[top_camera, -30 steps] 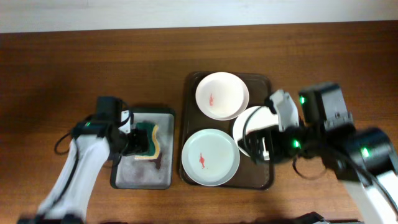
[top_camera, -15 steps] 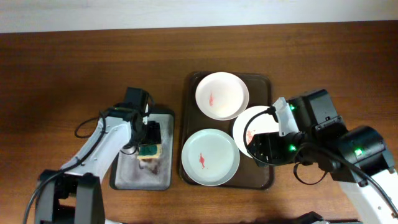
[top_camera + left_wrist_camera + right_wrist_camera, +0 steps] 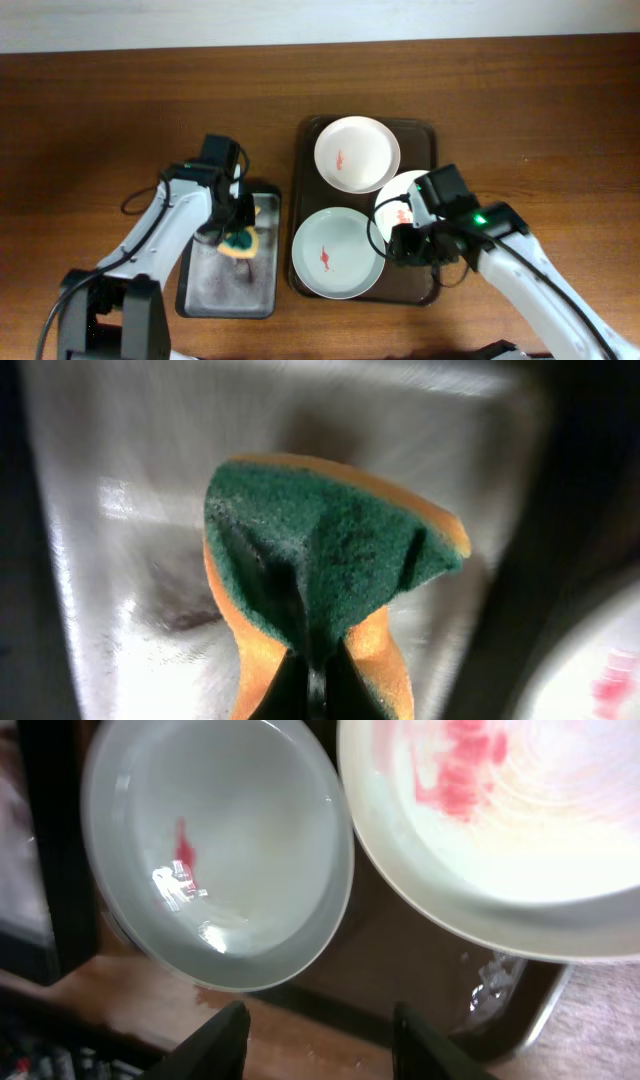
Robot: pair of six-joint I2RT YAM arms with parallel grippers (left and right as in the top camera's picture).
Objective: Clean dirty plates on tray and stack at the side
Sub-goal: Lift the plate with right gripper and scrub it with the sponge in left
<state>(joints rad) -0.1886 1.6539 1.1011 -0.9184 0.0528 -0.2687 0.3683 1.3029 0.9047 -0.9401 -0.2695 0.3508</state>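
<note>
Overhead, all three plates sit on the brown tray (image 3: 299, 200): a far plate (image 3: 357, 153), a near plate (image 3: 338, 252) and a right plate (image 3: 397, 192) half hidden under the right arm (image 3: 520, 270), each with red marks. Only the right wrist view shows the right jaws half open and empty over the tray's near rim. It also shows the right plate's broad smear (image 3: 460, 760) and its edge crowding the near plate's. The left wrist view shows what overhead blurs: the left jaws pinched tight on a folded green-and-orange sponge (image 3: 320, 560) above the grey sponge tray (image 3: 90, 560). Only a narrow strip of counter (image 3: 520, 110) parts the two trays, and bare wood lies right of the brown tray.
</note>
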